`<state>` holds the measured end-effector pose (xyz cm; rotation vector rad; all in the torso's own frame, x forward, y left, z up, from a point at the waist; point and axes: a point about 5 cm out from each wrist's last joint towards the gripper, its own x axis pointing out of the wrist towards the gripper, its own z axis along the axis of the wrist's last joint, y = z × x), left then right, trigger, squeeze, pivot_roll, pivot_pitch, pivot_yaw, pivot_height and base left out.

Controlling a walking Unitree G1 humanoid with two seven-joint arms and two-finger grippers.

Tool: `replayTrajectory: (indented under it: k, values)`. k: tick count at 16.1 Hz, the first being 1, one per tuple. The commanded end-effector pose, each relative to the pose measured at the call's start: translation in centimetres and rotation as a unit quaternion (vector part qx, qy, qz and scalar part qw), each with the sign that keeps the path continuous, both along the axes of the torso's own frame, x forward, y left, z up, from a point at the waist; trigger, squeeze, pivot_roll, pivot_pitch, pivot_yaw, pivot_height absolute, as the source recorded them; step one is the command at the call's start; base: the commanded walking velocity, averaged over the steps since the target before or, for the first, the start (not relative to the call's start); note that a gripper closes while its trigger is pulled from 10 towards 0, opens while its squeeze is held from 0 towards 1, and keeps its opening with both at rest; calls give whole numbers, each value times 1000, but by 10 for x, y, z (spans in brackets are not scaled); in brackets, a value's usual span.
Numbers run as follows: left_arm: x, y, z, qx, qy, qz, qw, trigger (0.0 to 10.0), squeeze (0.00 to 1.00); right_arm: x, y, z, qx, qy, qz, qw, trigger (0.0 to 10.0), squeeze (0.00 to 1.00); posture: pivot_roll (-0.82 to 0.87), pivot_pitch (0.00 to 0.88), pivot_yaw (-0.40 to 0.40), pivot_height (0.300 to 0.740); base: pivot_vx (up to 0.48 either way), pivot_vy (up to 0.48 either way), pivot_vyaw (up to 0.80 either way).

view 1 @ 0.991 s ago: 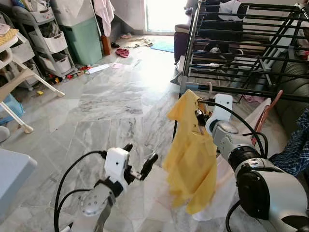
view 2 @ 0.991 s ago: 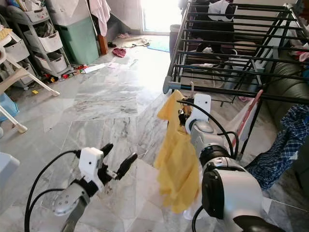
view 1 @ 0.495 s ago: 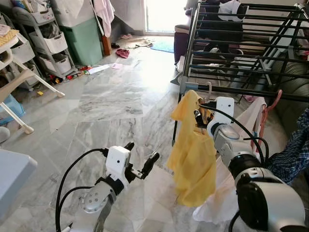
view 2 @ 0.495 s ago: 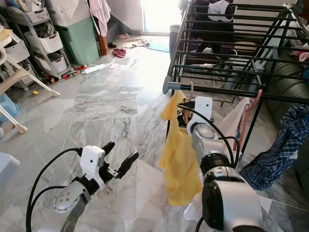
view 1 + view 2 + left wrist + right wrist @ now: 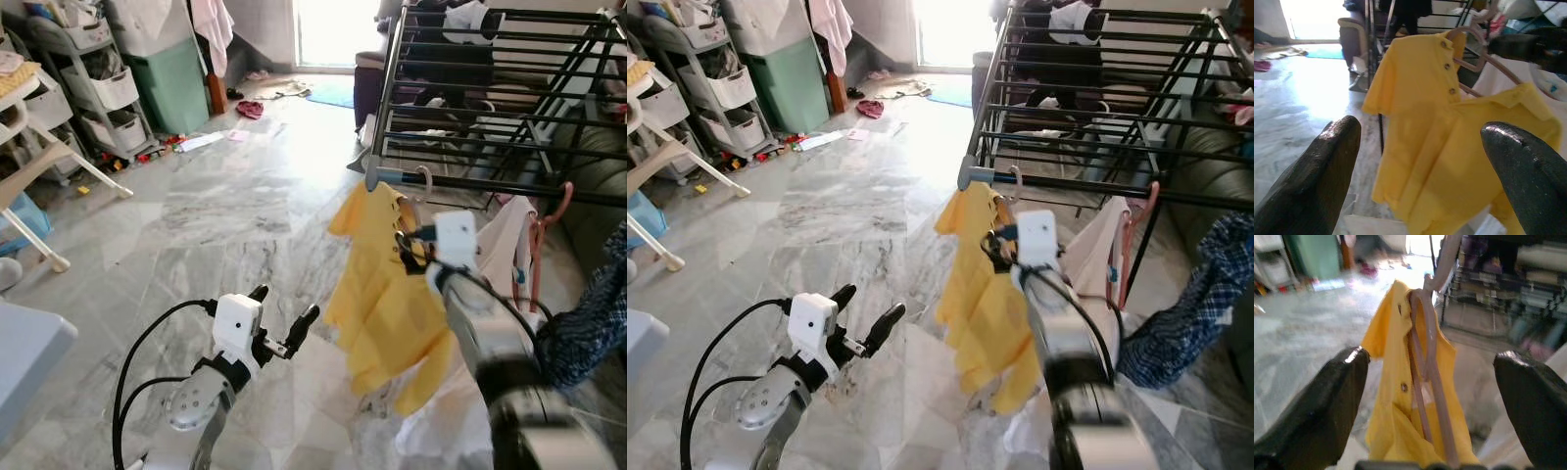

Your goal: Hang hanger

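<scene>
A yellow shirt (image 5: 382, 294) hangs on a pinkish hanger (image 5: 1425, 347) at the near end of the black drying rack (image 5: 490, 186). The hanger's hook (image 5: 423, 176) sits level with the rack's front rail; I cannot tell whether it rests on it. My right gripper (image 5: 404, 247) is at the shirt's collar. In the right wrist view its fingers (image 5: 1347, 387) stand wide apart with the hanger between them, open. My left gripper (image 5: 284, 305) is held low over the floor, open and empty, pointing at the shirt (image 5: 1440, 137).
A white garment on a pink hanger (image 5: 509, 235) and a blue checked cloth (image 5: 588, 323) hang at the rack's right. A shelf cart (image 5: 98, 88), a green bin (image 5: 181, 78) and a white chair (image 5: 39, 166) line the left. Small clothes (image 5: 248, 106) lie on the marble floor.
My right arm has moved and is blurred. The shirt's collar has shifted left toward the rail end and its lower part has swung out to the right. The left gripper has stayed put.
</scene>
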<state>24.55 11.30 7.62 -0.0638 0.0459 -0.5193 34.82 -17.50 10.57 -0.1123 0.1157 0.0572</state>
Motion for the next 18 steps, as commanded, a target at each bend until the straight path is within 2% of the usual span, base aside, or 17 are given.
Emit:
replayTrajectory:
  k: [1, 4, 5, 6, 7, 8, 9, 11, 13, 15, 16, 18]
  values:
    - [0, 5, 5, 5, -10, 16, 1000, 10000, 0, -5, 3, 3, 1, -8, 8, 1000, 10000, 1000, -2, 0, 49, 740, 0, 0, 0]
    - [-2, 24, 3, 41, -15, 46, 998, 10000, 0, -28, 14, 5, 6, -43, 18, 999, 10000, 1000, 5, 0, 27, 740, 0, 0, 0]
    - [-3, 32, 2, 54, -18, 69, 996, 10000, 0, -40, 19, 4, 9, -46, 36, 998, 10000, 1000, 16, 0, 27, 740, 0, 0, 0]
    - [-1, 38, 1, 66, -2, 112, 991, 10000, 0, -51, 20, 5, 5, -53, 47, 997, 10000, 0, 27, 0, 31, 740, 0, 0, 0]
    - [1, 43, 1, 66, 7, 144, 987, 10000, 0, -59, 21, 4, -1, -58, 49, 997, 10000, 0, 15, 0, 45, 740, 0, 0, 0]
    - [1, 49, -2, 66, 20, 176, 982, 10000, 0, -63, 22, -5, -15, -39, 45, 998, 10000, 0, 10, 0, 48, 740, 0, 0, 0]
    - [1, 51, -5, 58, 36, 185, 980, 10000, 0, -67, 24, -9, -3, -27, 45, 999, 10000, 0, 8, 0, 49, 740, 0, 0, 0]
    - [1, 50, -6, 50, 38, 179, 982, 10000, 0, -70, 28, -9, -28, -31, 27, 999, 10000, 0, -2, 0, 59, 740, 0, 0, 0]
    - [8, 44, -4, 32, 49, 180, 982, 10000, 0, -76, 35, -9, 26, -34, 42, 998, 10000, 0, -16, 0, 82, 740, 0, 0, 0]
    - [17, 44, 0, 20, 55, 175, 983, 10000, 0, -78, 32, -9, 37, -22, 33, 999, 10000, 0, -27, 0, 87, 740, 0, 0, 0]
    - [18, 44, 2, 26, 46, 169, 984, 10000, 0, -79, 31, -10, 15, -23, 29, 999, 10000, 0, -35, 0, 89, 740, 0, 0, 0]
    - [17, 45, 2, 18, 49, 169, 984, 10000, 0, -85, 28, -8, 24, -37, 14, 999, 10000, 0, -43, 0, 93, 740, 0, 0, 0]
